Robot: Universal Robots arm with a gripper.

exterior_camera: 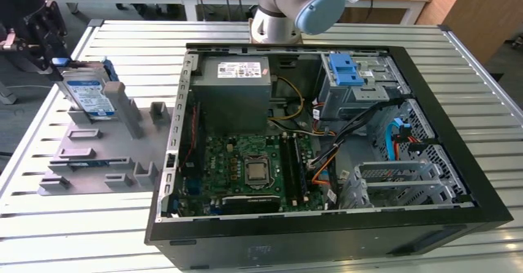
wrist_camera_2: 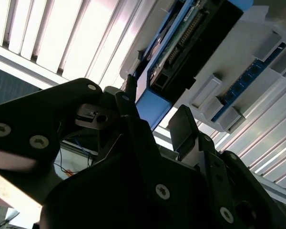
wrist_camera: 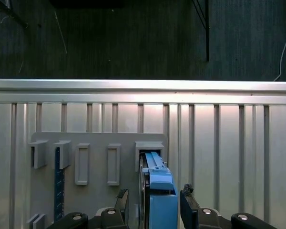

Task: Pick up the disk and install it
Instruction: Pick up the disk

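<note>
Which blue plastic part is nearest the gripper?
The frame of the disk, upright in the grey stand, between the fingers of the gripper. The blue latch sits far off inside the computer case.

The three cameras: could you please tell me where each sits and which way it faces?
Exterior view: up off the arm, looking down at the table, open computer, disk and gripper; the arm's base shows.
First wrist view: on the wrist, looking along the open gripper at the disk standing in its grey holder; both fingers show.
Second wrist view: on the wrist, looking slantwise past the gripper's body at the disk's edge.
Shared: all see the disk.
</note>
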